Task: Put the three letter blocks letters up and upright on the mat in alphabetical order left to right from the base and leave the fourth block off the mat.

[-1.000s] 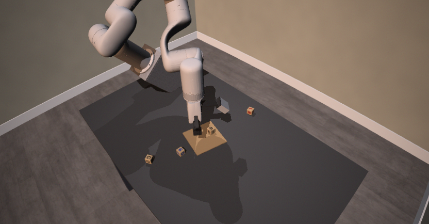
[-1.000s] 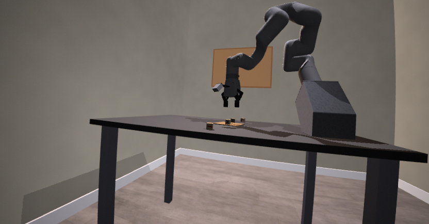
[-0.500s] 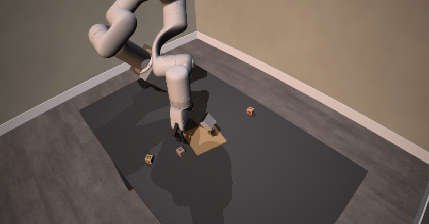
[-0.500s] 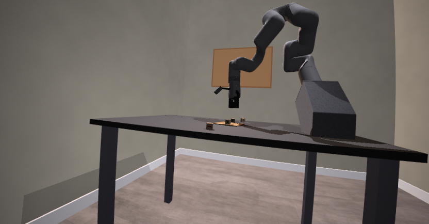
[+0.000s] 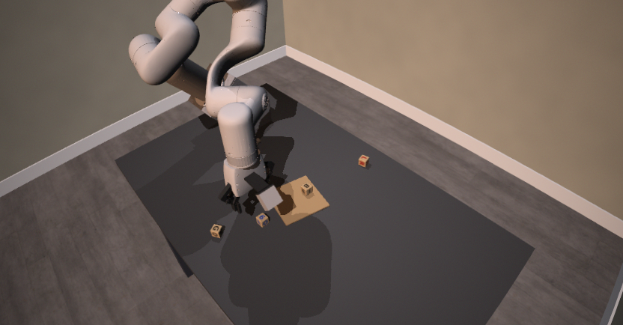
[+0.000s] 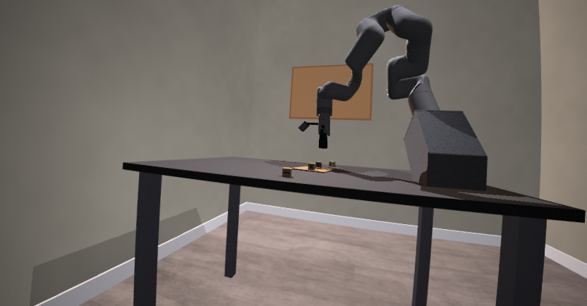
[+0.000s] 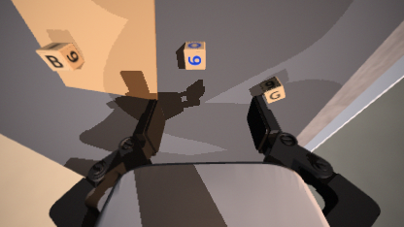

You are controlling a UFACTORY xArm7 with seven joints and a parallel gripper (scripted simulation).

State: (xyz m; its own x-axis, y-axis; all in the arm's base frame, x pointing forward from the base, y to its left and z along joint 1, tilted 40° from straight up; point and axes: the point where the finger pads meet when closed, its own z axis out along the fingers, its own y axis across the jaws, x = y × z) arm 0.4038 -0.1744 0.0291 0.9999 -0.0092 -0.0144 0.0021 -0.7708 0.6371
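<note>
Taking the wrist view left to right, the block with the black B (image 5: 306,188) (image 6: 312,166) (image 7: 60,56) lies beyond and left of the left-hand finger, on the tan mat (image 5: 313,207) (image 6: 324,170) (image 7: 141,29). Its letter is up, and it looks like the first of the row. The red-lettered block (image 5: 363,161) (image 6: 286,172) is outside this view; in the top view it sits past the B block, well apart from the fingers and off the mat. Its top seems to read L.

Between the lines of the two fingers, but farther out, is the block with the blue digit (image 5: 262,219) (image 6: 318,164) (image 7: 195,55), off the mat. It reads as the fourth block, so it can stay there.

The gripper (image 5: 237,204) (image 6: 322,143) (image 7: 205,109) hangs above the table, fingers spread fully wide, with nothing between them. Beyond the right-hand fingertip lies the G block (image 5: 216,230) (image 6: 331,163) (image 7: 273,89), letter up, off the mat.

The step in hand is probably reaching for G, the likely middle letter. The next move calls for shifting the fingers rightward and outward over it, squaring them to its sides, then descending without nudging the blue-digit block.
</note>
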